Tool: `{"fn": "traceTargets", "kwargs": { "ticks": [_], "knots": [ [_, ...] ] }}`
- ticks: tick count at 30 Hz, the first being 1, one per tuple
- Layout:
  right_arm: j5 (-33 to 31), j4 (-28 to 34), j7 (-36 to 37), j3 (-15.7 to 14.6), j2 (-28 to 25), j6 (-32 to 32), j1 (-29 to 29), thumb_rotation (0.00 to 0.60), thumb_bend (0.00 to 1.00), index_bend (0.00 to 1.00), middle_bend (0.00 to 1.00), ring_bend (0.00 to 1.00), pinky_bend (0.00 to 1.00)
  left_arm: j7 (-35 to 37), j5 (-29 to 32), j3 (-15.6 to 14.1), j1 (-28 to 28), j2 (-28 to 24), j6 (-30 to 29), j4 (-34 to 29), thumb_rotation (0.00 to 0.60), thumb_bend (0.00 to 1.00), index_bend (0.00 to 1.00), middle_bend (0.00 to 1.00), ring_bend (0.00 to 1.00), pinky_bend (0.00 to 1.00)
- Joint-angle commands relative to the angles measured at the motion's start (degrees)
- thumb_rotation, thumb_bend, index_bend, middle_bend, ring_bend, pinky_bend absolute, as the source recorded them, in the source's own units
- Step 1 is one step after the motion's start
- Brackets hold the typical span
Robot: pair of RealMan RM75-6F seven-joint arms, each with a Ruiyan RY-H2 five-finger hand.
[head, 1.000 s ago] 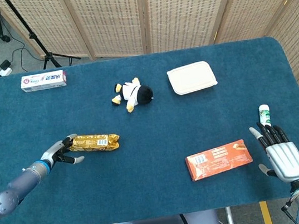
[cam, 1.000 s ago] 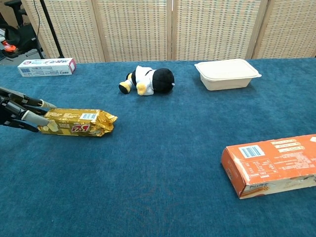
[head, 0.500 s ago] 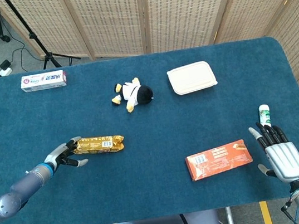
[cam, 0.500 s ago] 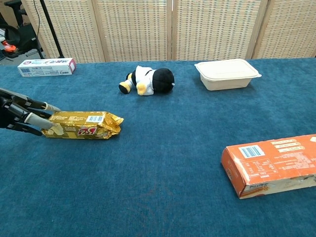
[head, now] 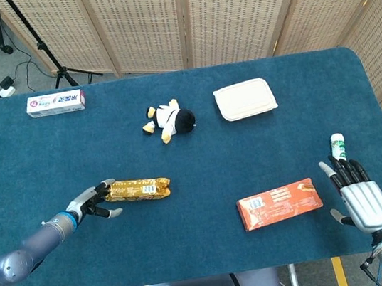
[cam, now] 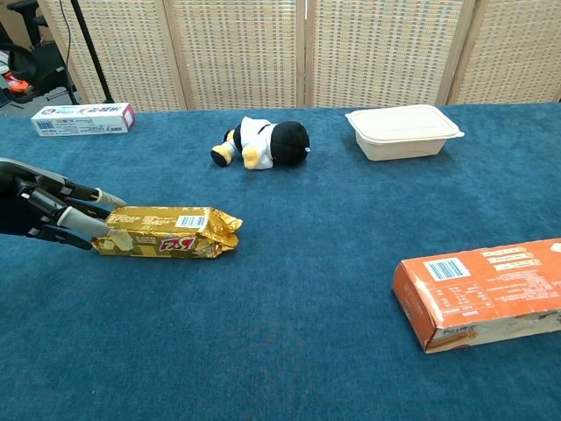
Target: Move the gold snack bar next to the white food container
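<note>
The gold snack bar (head: 139,189) (cam: 171,232) lies lengthwise on the blue table, left of centre and about midway between front and back. My open left hand (head: 93,201) (cam: 66,215) pushes against its left end, not gripping it. The white food container (head: 245,99) (cam: 402,132) sits closed at the back, right of centre, far from the bar. My right hand (head: 358,195) is held open above the table at the front right corner, holding nothing; the chest view does not show it.
A plush penguin (head: 170,121) (cam: 263,143) lies between the bar and the container. An orange box (head: 280,203) (cam: 484,290) sits front right. A toothpaste box (head: 55,102) (cam: 82,118) lies at the back left. A small white bottle (head: 337,143) stands by my right hand.
My left hand has pushed the gold bar to the right and a little toward the front. The right hand has stayed still.
</note>
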State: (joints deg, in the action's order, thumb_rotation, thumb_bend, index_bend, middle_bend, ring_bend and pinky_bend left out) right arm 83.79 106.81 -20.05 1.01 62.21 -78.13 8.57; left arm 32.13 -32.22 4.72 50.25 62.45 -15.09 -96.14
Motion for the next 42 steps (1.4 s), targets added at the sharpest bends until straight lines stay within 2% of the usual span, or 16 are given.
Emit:
{"fn": "traceTargets", "kwargs": {
  "ticks": [1, 9, 17, 31, 42],
  "knots": [
    [0.1, 0.0, 0.1, 0.0, -0.1, -0.1, 0.0, 0.6, 0.23, 0.02, 0.0, 0.0, 0.06, 0.0, 0.4, -0.5, 0.0, -0.6, -0.5, -1.4, 0.6, 0.3, 0.0, 0.0, 0.0, 0.01],
    [0.8, 0.4, 0.3, -0.1, -0.3, -0.5, -0.2, 0.6, 0.23, 0.02, 0.0, 0.0, 0.06, 0.3, 1.5, -1.6, -0.6, -1.4, -1.7, -3.4, 0.6, 0.3, 0.0, 0.0, 0.0, 0.01],
    [1.6, 0.7, -0.3, -0.5, 0.0, -0.4, -0.2, 0.6, 0.23, 0.02, 0.0, 0.0, 0.06, 0.7, 2.1, -0.9, -1.2, -2.1, -2.7, -5.3, 0.6, 0.3, 0.0, 0.0, 0.0, 0.01],
    [2.1, 0.8, 0.3, -0.5, -0.3, -0.6, -0.4, 0.6, 0.23, 0.02, 0.0, 0.0, 0.06, -0.4, 4.0, -0.5, 1.3, 1.5, -4.6, -7.0, 0.6, 0.3, 0.0, 0.0, 0.0, 0.01],
    [2.3, 0.8, 0.5, -0.4, -0.4, -0.7, -0.4, 0.6, 0.23, 0.02, 0.0, 0.0, 0.06, -1.5, 5.1, -0.7, 2.3, 2.3, -6.5, -9.9, 0.6, 0.3, 0.0, 0.0, 0.0, 0.01]
  ]
}}
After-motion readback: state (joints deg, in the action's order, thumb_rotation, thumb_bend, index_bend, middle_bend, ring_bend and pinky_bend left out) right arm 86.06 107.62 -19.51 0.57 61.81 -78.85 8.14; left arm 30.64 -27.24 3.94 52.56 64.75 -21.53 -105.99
